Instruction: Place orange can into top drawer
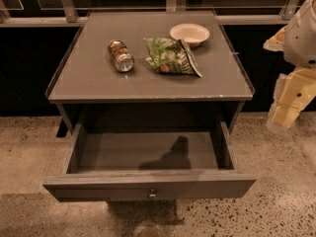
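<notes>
Cream gripper [282, 116] far right, orange can [121, 56] untouched

Grey drawer [98, 187], orange can [121, 56], cream tool [283, 115] at right

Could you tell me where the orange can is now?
The shiny orange-copper drink can lies on its side on the grey tabletop, left of the green chip bag; the tool hangs at the camera view's right edge.

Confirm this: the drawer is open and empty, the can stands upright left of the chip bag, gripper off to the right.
Wrong on one point: the camera view shows the can lying on its side, not upright. The rest stands: drawer open and empty, can left of the chip bag, gripper off to the right.
</notes>
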`<state>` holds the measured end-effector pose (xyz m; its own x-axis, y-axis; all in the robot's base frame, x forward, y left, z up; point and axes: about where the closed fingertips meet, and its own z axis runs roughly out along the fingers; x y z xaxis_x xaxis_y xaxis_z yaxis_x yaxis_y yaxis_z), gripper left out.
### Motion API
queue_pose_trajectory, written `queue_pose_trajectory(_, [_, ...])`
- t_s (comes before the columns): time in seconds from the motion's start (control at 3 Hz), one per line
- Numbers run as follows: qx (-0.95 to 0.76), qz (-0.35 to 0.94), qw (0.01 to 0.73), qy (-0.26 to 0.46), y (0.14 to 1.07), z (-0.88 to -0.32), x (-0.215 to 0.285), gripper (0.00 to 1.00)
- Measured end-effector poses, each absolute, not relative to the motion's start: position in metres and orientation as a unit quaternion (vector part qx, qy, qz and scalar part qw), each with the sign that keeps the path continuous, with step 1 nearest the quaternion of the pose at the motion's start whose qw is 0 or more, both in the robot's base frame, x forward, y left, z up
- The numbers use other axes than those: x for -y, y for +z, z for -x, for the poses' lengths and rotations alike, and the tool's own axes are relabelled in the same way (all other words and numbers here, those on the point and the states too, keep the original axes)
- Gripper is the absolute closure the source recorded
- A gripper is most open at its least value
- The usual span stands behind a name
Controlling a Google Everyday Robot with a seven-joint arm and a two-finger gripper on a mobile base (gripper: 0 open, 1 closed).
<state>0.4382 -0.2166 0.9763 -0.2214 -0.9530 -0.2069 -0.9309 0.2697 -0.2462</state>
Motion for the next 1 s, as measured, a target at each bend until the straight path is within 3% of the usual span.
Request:
queue_pose_trajectory(0.33, [-0.781,0.603,0.159,-0.035,0.976,-0.438,0.217,0.00])
queue_pose_trajectory(0.67, [-0.775,0.601,0.196,-0.030,0.978,-0.437,0.210,0.00])
queue_pose_trajectory(1.0, [-0.764,0.588,0.265,0.025,0.954,-0.467,0.189,0.00])
